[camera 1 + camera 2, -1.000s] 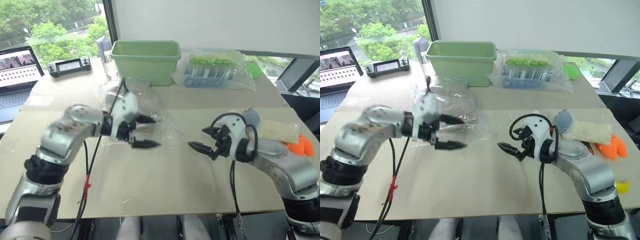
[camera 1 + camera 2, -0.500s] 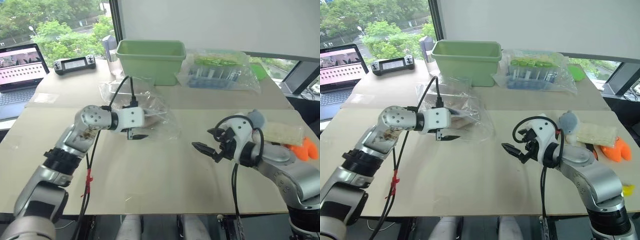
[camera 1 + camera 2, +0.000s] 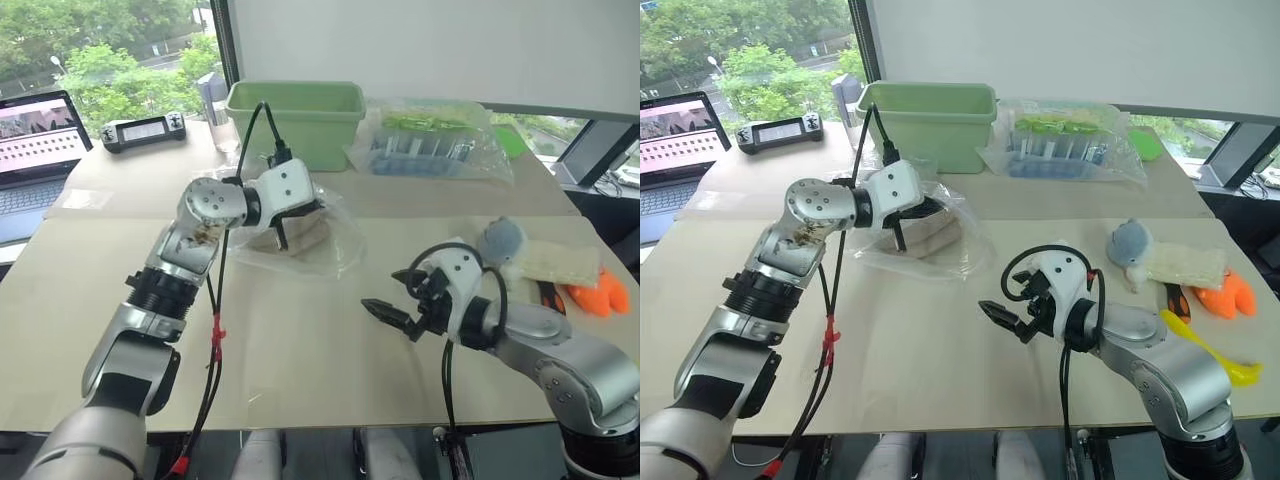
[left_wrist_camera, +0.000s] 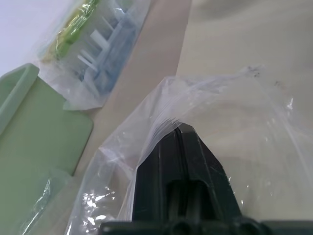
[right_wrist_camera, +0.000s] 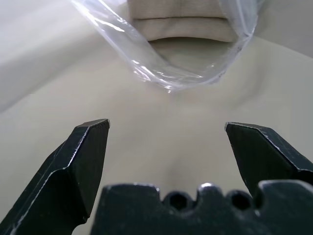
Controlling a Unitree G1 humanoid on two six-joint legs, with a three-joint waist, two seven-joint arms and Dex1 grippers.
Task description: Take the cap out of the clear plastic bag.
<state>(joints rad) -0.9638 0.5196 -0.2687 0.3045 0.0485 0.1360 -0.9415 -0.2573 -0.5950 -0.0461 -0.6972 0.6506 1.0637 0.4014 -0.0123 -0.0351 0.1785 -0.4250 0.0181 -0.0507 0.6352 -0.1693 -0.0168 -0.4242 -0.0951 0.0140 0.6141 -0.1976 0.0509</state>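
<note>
On the tan table [image 3: 300, 350]: green tub [image 3: 293, 120] at far edge, bag of green and blue contents [image 3: 430, 140] beside it, handheld controller [image 3: 140, 131] and open laptop [image 3: 35, 140] far left, blue-grey plush [image 3: 1130, 243], orange toy [image 3: 1223, 297] and yellow item [image 3: 1210, 350] at right.

left gripper [image 3: 283, 232] at clear plastic bag [image 3: 325, 243], cap [image 3: 300, 238] inside, right gripper [image 3: 392, 300] apart

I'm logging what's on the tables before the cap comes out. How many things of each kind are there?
Plastic bags: 2, the clear plastic bag holding the cap, and the bag of green and blue contents
Caps: 1
Tubs: 1, green tub
Electronics: 2, laptop, handheld controller
Plush toys: 1, blue-grey
Total of these: 7
</note>
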